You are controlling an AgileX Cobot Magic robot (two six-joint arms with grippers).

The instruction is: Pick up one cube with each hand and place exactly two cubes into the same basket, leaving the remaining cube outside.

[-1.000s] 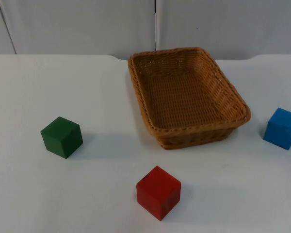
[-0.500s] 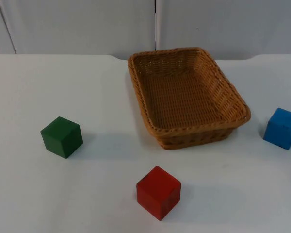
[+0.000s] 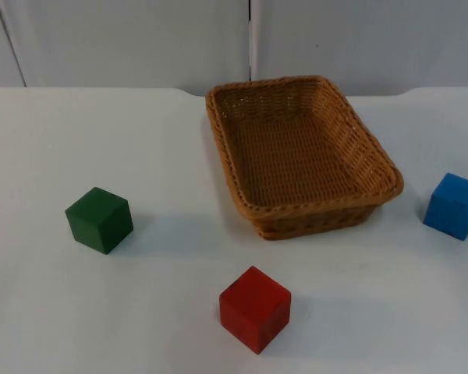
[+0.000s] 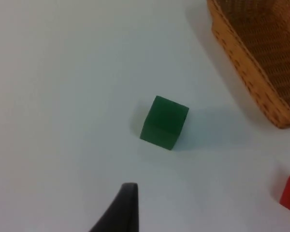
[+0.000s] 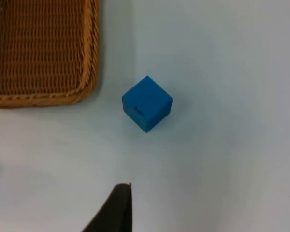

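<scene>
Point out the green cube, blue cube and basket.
green cube [image 4: 163,121], left wrist view, on its top face.
blue cube [image 5: 146,102], right wrist view, on its top face.
basket [image 3: 320,205], top view, on its near rim.

A plain white, matte worktop [image 3: 78,140] runs back to a pale grey partition wall [image 3: 125,43] made of flat panels. A dark vertical seam [image 3: 249,39] divides the panels, with another, slanted one perhaps at the far left. Soft, even light leaves faint shadows on the surface.
</scene>
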